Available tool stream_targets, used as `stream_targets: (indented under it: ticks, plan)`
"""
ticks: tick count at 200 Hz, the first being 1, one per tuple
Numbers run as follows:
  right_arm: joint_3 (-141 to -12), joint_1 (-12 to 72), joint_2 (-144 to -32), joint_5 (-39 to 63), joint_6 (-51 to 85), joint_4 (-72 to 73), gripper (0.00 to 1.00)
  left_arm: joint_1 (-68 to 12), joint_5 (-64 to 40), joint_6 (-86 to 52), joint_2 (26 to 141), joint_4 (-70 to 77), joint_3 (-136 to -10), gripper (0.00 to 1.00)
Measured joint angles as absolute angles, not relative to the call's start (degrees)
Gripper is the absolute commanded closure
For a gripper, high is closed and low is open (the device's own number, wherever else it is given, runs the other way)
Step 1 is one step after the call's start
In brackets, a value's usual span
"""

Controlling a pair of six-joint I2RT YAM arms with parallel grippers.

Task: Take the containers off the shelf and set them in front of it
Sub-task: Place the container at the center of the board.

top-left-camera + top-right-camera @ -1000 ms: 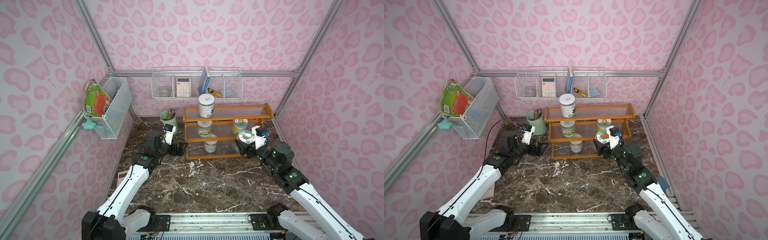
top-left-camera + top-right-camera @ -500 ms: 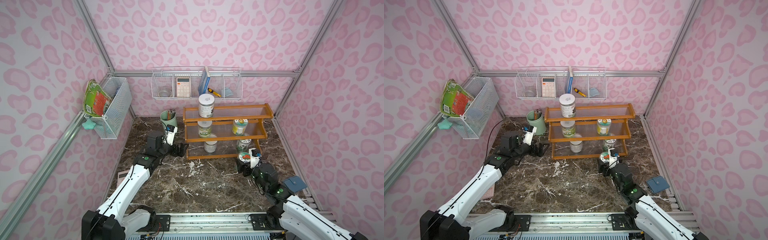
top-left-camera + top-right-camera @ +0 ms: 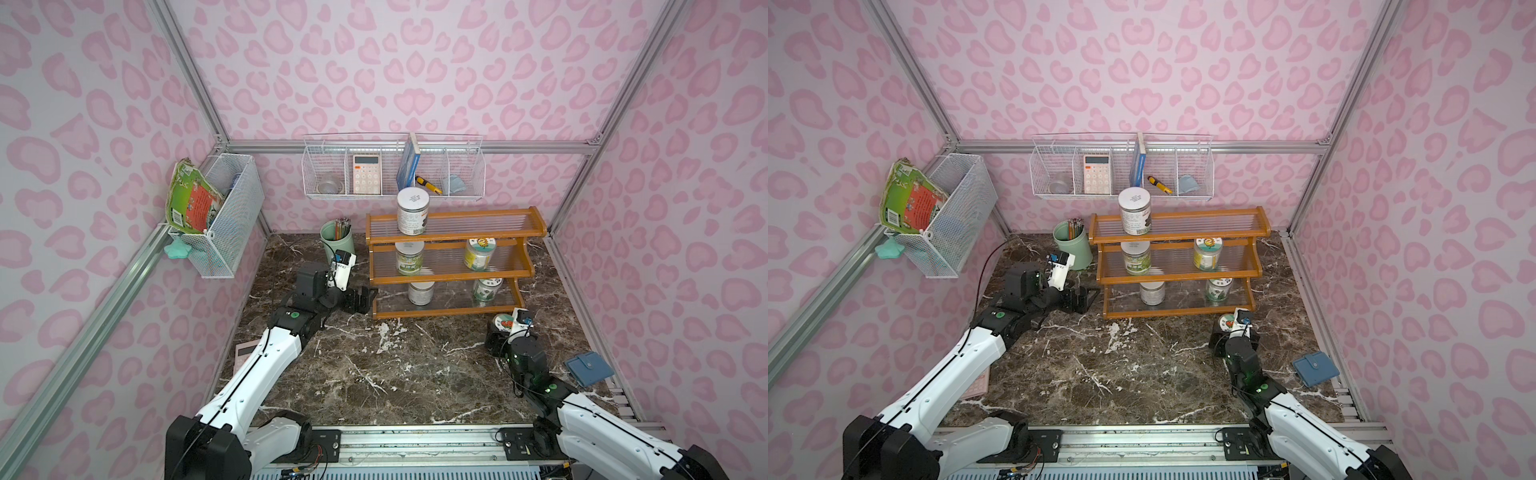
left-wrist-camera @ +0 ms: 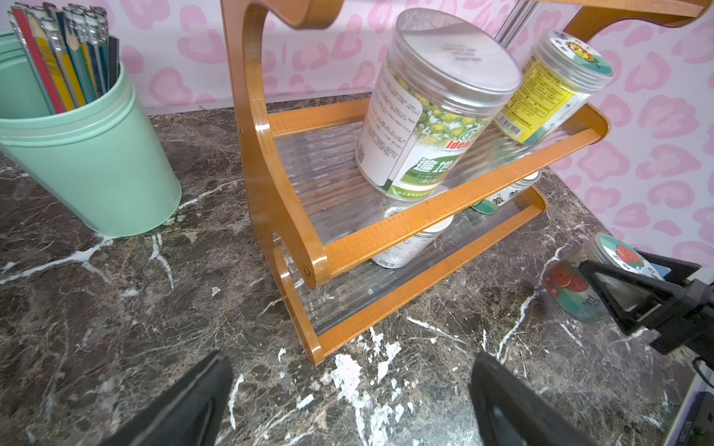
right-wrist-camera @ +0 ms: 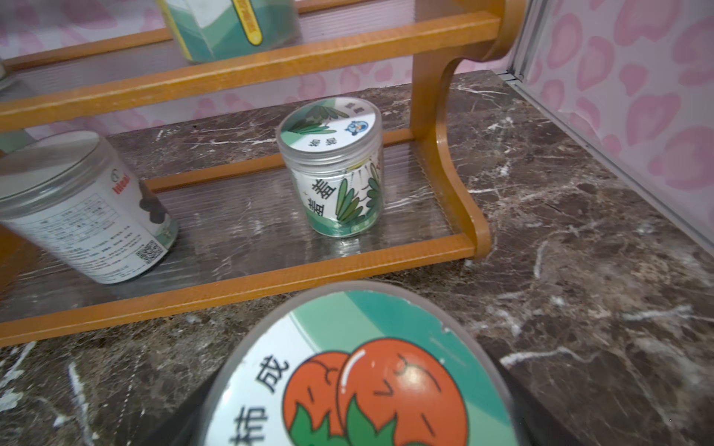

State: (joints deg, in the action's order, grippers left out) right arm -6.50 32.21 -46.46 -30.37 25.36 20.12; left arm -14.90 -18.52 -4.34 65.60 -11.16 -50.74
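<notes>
The orange-brown shelf point(image 3: 453, 237) keeps a white-lidded jar point(image 3: 412, 210) on its top tier. The middle tier has a white-lidded jar point(image 3: 409, 257) and a yellow-labelled one point(image 3: 480, 253). The bottom tier has a white-lidded jar point(image 3: 420, 291) and a green-leaf jar point(image 5: 332, 170). My right gripper point(image 3: 500, 332) is shut on a jar with an orange fruit on its lid point(image 5: 363, 370), low over the table before the shelf's right end. The left wrist view shows that jar point(image 4: 575, 289) between black fingers point(image 4: 633, 285). My left gripper point(image 4: 351, 397) stands open and empty by the shelf's left end.
A mint-green pencil cup point(image 3: 337, 243) stands left of the shelf. A blue wallet point(image 3: 589, 368) lies at the right table edge and a pink pad point(image 3: 245, 353) under my left arm. White wire baskets hang on the back wall point(image 3: 392, 176) and left wall point(image 3: 226, 220).
My right gripper carried the orange-fruit jar from in front of the middle tier down and forward to the table before the shelf's right end. The left arm barely moved.
</notes>
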Motion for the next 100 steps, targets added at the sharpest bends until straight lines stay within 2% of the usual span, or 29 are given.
stream_targets:
  ticks: [47, 100]
  plan:
    - [-8.6, 27.6, -52.5, -31.1, 27.0, 22.0, 0.40, -15.0, -18.1, -4.3, 65.7, -11.2, -50.4, 0.00]
    - [-15.2, 27.3, -61.1, -31.0, 30.1, 18.8, 0.40, -15.0, -18.2, -4.3, 65.9, -11.2, -50.4, 0.00]
